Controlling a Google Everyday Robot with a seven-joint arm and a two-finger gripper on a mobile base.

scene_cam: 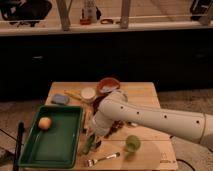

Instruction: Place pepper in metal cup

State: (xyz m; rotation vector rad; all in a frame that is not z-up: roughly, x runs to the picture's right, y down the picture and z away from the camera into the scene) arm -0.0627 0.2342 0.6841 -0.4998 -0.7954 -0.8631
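My gripper (91,141) hangs from the white arm (145,117), which reaches in from the right across the middle of the table. It is near the front of the table, just right of the green tray. It is open and empty above the slim green pepper (88,146), which lies on the tabletop. I see no grey-silver metal cup; the arm hides the middle of the table.
A green tray (60,147) with a round orange fruit (45,122) lies at the left. A pale green cup (132,143) and a silver fork (102,159) are at the front. A dark brown bowl (107,85), a pale round cup (88,93) and a blue sponge (60,99) sit at the back.
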